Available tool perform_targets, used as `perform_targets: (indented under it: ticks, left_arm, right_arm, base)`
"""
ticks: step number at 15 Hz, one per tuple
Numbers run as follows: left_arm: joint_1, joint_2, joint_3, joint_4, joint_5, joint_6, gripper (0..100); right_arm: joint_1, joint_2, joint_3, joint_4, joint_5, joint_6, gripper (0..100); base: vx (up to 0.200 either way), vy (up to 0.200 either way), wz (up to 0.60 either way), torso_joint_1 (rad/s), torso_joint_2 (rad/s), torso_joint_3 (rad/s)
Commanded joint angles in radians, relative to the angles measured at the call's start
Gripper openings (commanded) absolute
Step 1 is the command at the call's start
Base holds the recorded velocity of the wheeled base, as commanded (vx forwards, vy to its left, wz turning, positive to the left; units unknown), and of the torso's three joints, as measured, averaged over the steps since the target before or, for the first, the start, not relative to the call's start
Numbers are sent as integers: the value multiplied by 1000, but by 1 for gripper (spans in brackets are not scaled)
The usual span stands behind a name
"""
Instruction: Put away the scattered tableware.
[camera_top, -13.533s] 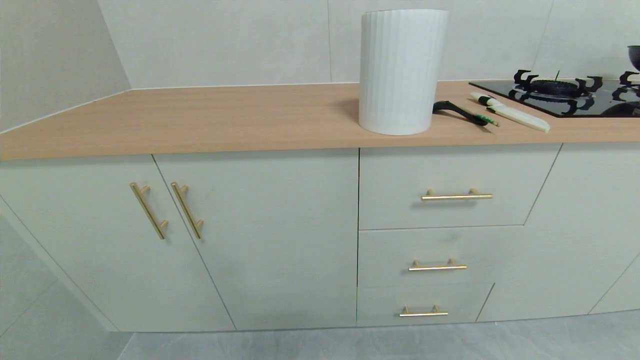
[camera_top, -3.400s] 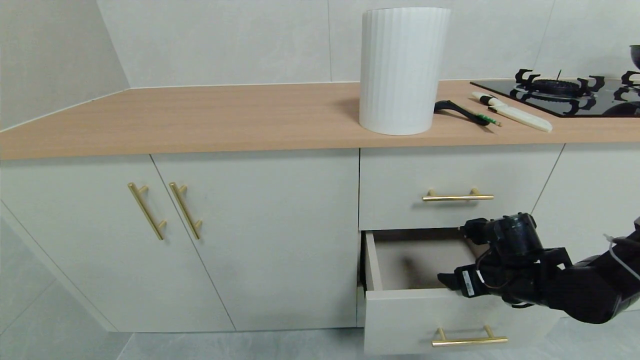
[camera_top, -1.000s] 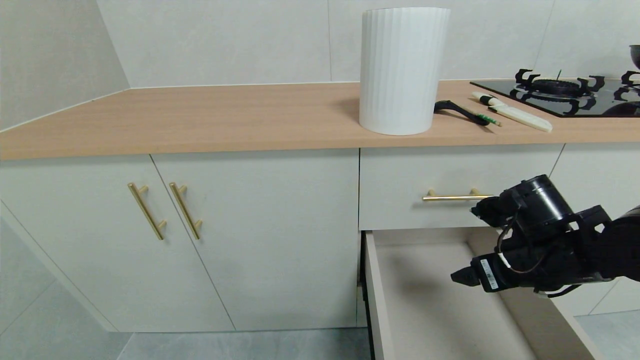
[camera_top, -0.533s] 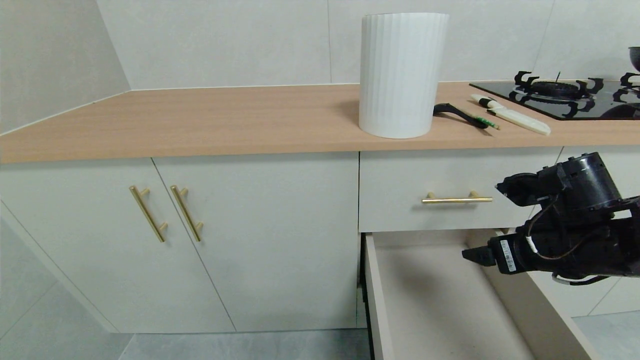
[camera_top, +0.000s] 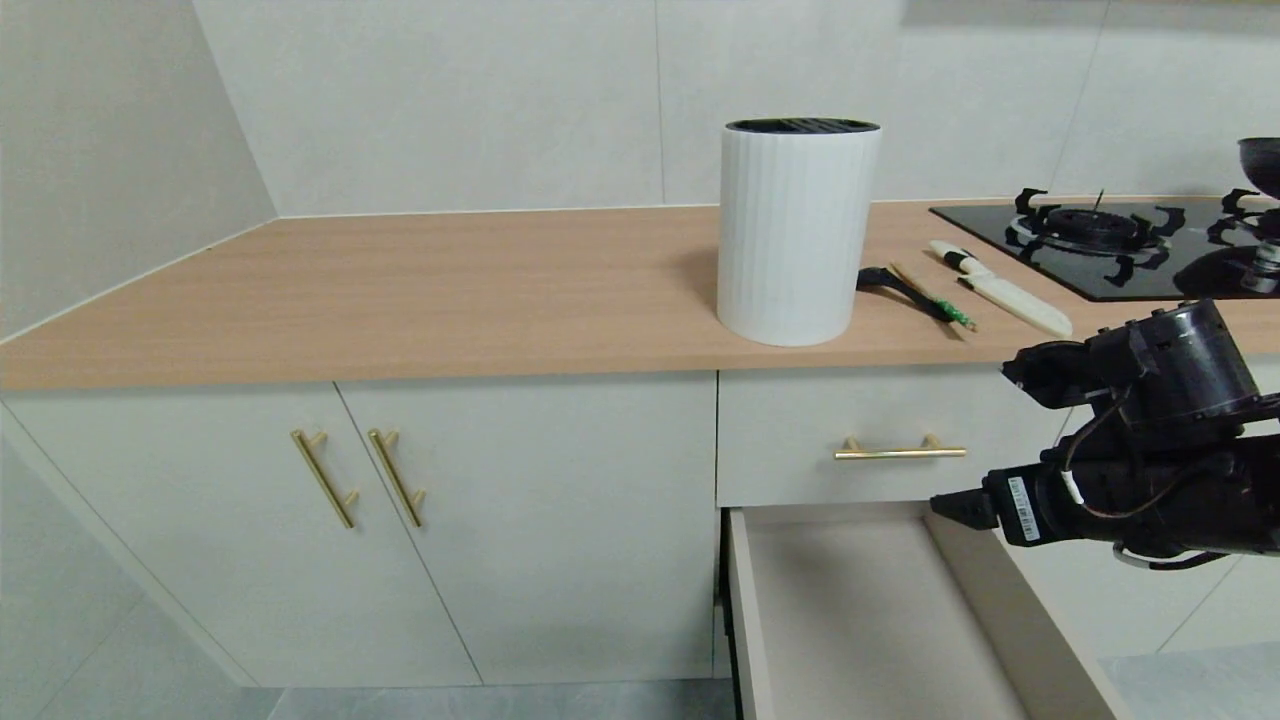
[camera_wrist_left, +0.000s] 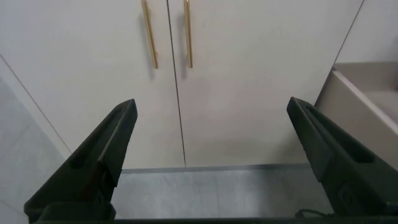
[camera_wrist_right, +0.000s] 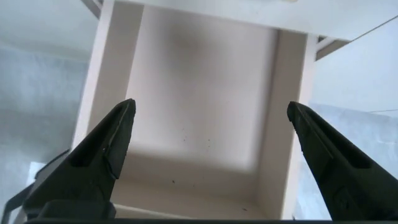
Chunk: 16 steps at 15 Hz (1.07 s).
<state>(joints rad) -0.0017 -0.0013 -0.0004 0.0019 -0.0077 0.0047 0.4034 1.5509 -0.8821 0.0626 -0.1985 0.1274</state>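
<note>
Jaws of the left gripper (camera_wrist_left: 211, 109) and right gripper (camera_wrist_right: 210, 107) stand spread, empty. Right gripper hangs over the open drawer (camera_top: 742, 590)

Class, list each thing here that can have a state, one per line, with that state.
Pale middle drawer: open, empty.
Top drawer with brass handle: shut.
Pale double cupboard doors: shut.
White ribbed cylindrical holder: upright.
Cream knife: lying flat.
Left gripper: open.
Right gripper: open, empty.

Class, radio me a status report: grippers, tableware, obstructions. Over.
Left gripper open, facing cabinet doors; right gripper open over open drawer. Knife, utensils on counter beside white holder. Nothing in the way.
</note>
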Motion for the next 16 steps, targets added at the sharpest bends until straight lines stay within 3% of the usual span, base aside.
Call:
perform_targets:
  ticks: [1, 8, 14, 16]
  left_arm:
    - [0, 1, -1, 0, 0, 0, 100]
    - [0, 1, 0, 0, 0, 0, 100]
    - [0, 1, 0, 0, 0, 0, 100]
    - [-1, 1, 0, 0, 0, 0, 100]
  right_arm:
    - [0, 0, 0, 0, -1, 0, 100]
    - [0, 5, 2, -10, -7, 0, 100]
    - [0, 31, 43, -155, -39, -2, 100]
    - [0, 72, 40, -260, -61, 6, 100]
  base:
    - [0, 0, 0, 173, -466, -276]
    - [0, 0, 0, 191, -478, -288]
    - [0, 0, 0, 62, -137, -80]
    - [0, 0, 0, 0, 0, 0]
